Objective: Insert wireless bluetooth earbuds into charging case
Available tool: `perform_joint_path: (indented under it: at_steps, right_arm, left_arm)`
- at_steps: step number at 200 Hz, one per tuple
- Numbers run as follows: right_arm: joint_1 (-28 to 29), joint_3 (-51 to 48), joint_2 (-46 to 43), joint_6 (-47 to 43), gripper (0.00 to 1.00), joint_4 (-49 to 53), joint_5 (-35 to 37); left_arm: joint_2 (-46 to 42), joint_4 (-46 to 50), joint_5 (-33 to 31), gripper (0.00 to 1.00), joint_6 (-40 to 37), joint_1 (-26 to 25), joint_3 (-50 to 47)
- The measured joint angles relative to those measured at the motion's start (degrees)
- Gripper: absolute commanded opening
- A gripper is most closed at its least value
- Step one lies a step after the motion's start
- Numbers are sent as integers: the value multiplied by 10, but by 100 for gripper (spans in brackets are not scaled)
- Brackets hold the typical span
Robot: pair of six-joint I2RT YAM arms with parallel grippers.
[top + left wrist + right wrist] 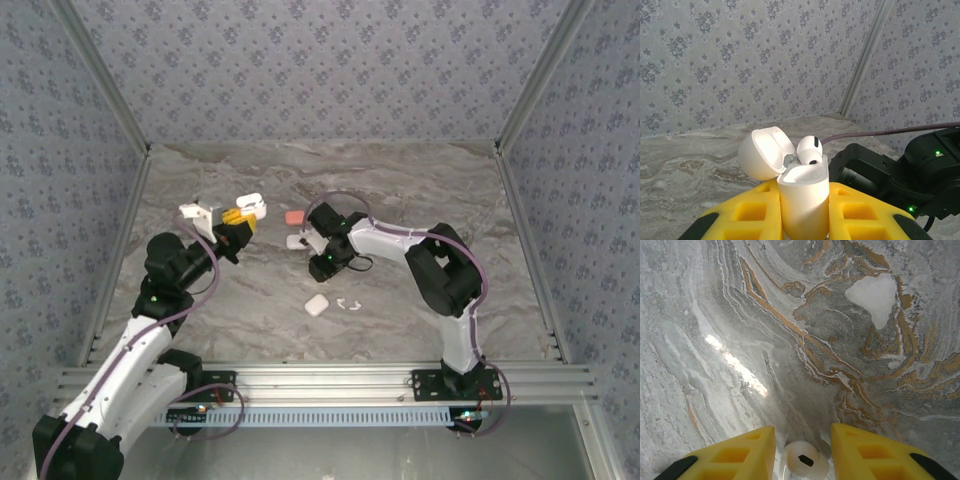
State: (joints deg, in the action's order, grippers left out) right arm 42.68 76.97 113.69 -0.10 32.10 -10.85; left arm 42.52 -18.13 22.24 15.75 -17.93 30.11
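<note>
My left gripper [802,187] is shut on a white charging case [804,200], held upright above the table with its lid [762,152] swung open. One white earbud [810,149] sits in the case, its head sticking out of the top. From above, this case [251,206] shows at the left gripper [238,222]. My right gripper [802,430] points down at the marble table, jaws apart. Another white earbud [803,460] lies between its yellow fingers [740,452], with a thin gap on each side. In the top view the right gripper [312,238] is at mid-table.
A coral case [294,217] and a white case [297,241] lie close to the right gripper. A closed white case [316,305] and two loose white earbuds [348,303] lie nearer the arms. The right arm's black body [890,175] is close beside the held case. Patterned walls enclose the table.
</note>
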Motion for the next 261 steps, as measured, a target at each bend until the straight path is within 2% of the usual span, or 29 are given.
perform_joint_path:
  at_steps: [159,212,261]
  right_arm:
    - [0,-18,-12,-4,31,1,0]
    - [0,-22,-16,-8,36,6,-7]
    - [-7,-29,-21,-11,35,13,-23]
  left_arm:
    - [0,0,0,0,0,0,-4]
    - [0,0,0,0,0,0,-4]
    - [0,0,0,0,0,0,-4]
